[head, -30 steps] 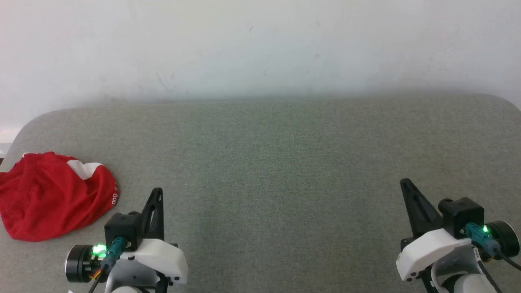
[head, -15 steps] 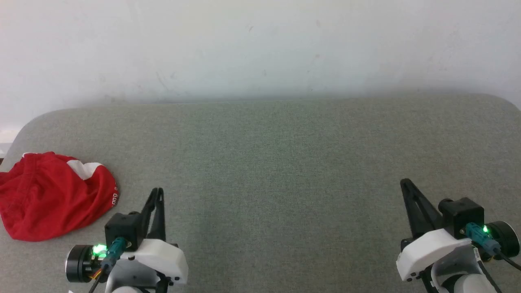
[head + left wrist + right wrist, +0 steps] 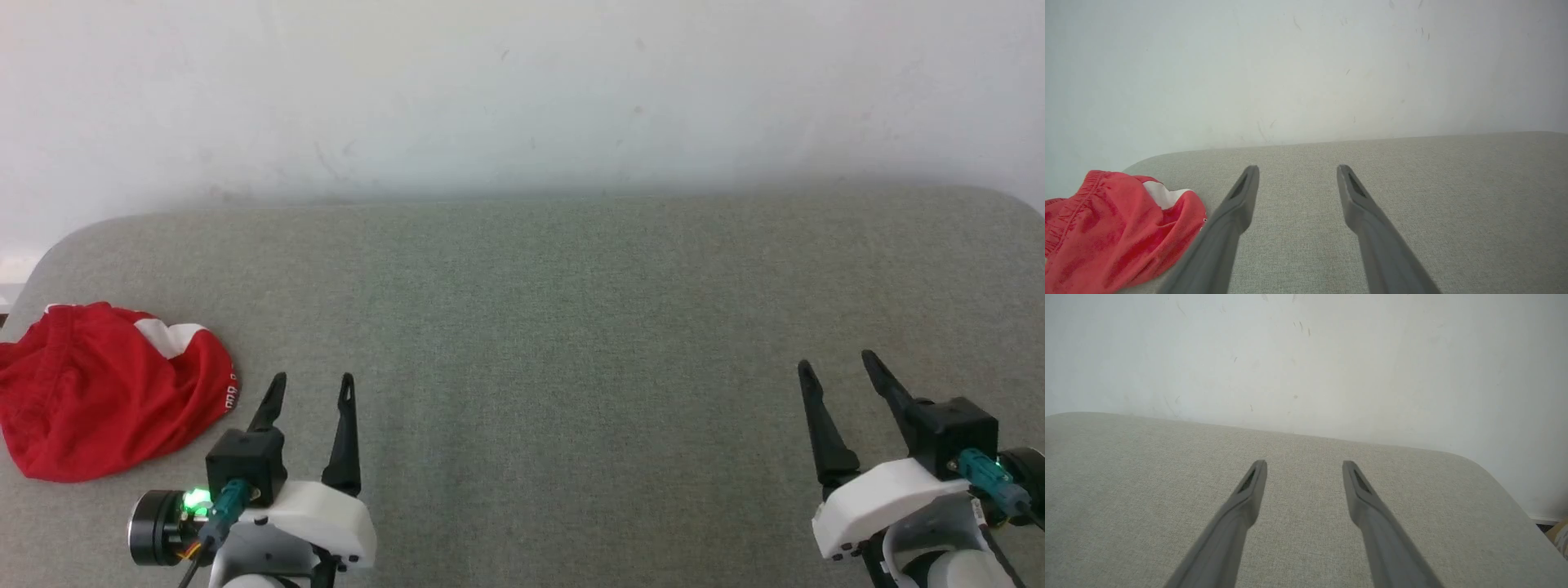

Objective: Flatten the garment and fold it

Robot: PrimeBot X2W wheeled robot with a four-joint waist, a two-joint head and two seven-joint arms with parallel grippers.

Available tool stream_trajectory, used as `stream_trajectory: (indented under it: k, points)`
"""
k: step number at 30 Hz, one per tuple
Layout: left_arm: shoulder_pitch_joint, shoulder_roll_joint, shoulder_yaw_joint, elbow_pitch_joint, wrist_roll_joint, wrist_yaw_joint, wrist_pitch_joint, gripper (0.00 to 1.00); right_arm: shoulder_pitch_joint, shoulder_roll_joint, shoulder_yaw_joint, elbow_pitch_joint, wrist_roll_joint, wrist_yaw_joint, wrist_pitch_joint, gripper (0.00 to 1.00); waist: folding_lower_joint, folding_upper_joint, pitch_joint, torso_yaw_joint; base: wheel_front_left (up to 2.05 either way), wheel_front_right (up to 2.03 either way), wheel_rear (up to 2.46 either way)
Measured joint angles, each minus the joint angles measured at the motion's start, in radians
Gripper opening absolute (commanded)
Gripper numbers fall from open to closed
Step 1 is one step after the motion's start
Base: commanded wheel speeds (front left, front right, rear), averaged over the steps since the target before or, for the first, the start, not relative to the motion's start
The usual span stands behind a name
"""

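Lying bunched at the left edge of the bench [image 3: 571,310], the garment [image 3: 106,396] sits just left of our left jaws and well apart from our right jaws. Both pairs stand apart, empty; we judge the left arm nearer.

Big tabletop [image 3: 571,327] is covered in grey-green woven fabric, w/ corners rounded off at far left & right. Right behind it a plain white wall [image 3: 522,98] is seen, marked w/ a few small dark scuffs [image 3: 1260,130]. Past the tabletop's right corner a tan object [image 3: 1562,537] can be glimpsed, too cropped to be ID'd.
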Motion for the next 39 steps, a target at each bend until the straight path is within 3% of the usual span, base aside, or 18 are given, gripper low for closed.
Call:
stream_trajectory:
  k: [18, 39]
  points:
    - [0.000, 0.001, 0.010, -0.013, -0.004, -0.007, -0.040, 1.00, 0.002, 0.000, -0.046, 0.004, 0.012, 0.000, -0.037, 1.00, 0.0000, 0.0000, 0.011, 0.034, 0.00, 0.00, 0.00]
    - [0.020, 0.001, 0.035, -0.020, -0.019, -0.012, -0.082, 1.00, 0.001, 0.000, -0.043, 0.029, 0.011, 0.000, -0.080, 1.00, 0.0000, 0.0000, 0.015, 0.144, 0.00, 0.00, 0.00]
